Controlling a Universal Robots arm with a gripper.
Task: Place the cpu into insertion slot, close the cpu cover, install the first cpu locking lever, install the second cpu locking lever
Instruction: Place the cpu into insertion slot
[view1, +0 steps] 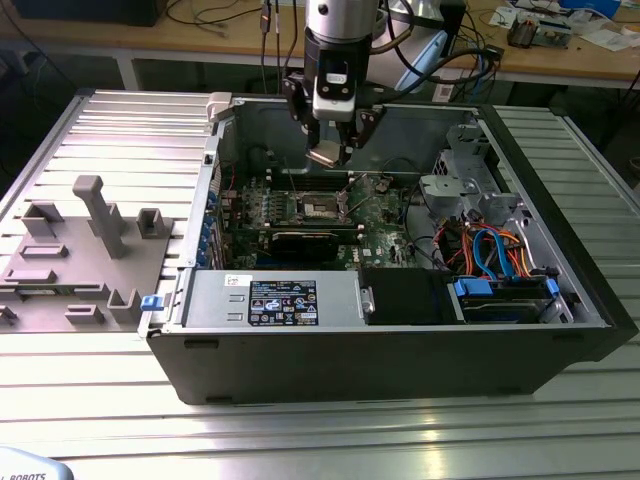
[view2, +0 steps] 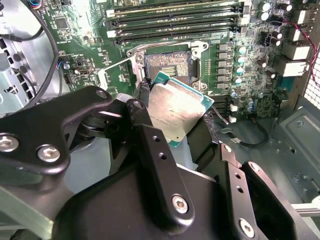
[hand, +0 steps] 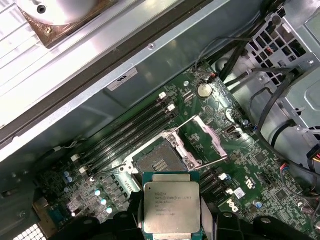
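Cpu (hand: 172, 207) top was dull grey metal, faintly smudged, with a green board edge. Insertion slot (hand: 159, 164) rim and cpu cover (hand: 210, 137) were shiny bare metal; gripper fingers (view2: 150, 147) matt black, possibly anodised metal.

You see a ribbed grey metal worktop (view1: 100, 400) catching bright glare near its front edge, and behind it a pale wooden bench (view1: 90, 38) strewn with dark cables (view1: 205, 12) and papers (view1: 610, 38).
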